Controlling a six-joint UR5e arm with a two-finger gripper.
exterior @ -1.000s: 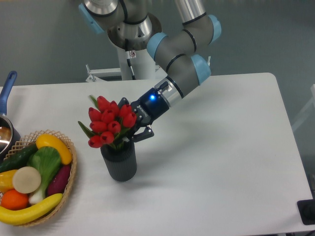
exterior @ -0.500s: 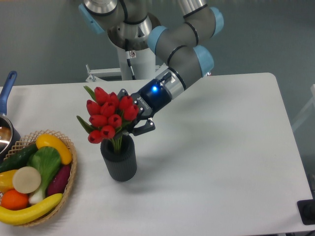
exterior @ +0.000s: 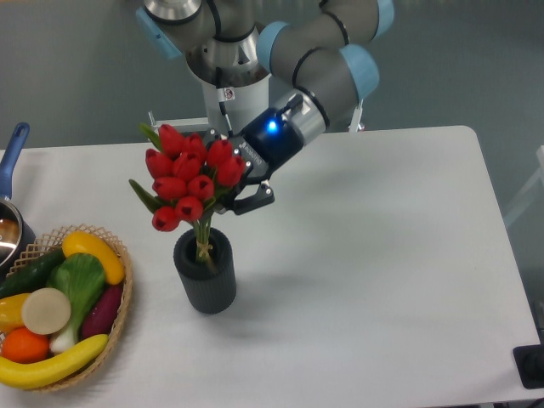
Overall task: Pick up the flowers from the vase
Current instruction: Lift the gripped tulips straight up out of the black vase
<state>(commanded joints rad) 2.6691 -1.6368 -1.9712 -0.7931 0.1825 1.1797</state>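
Note:
The flowers [exterior: 189, 180], a bunch of red tulip buds with green leaves, hang raised above the vase [exterior: 206, 276], with only the tied stem ends still inside its mouth. My gripper [exterior: 235, 189] reaches in from the right, shut on the flowers just behind and under the buds, and its blue light glows. The vase is a short dark grey cylinder standing upright on the white table [exterior: 357, 255], directly below the bunch. The near fingertips are partly hidden by the buds.
A wicker basket [exterior: 119, 297] of fruit and vegetables sits at the left front, close to the vase. A pot with a blue handle [exterior: 12, 153] is at the left edge. The robot base [exterior: 229, 93] stands behind the table.
The gripper has risen with the flowers in it. The bunch has come up out of the vase, so more stem shows. The vase has stayed in place.

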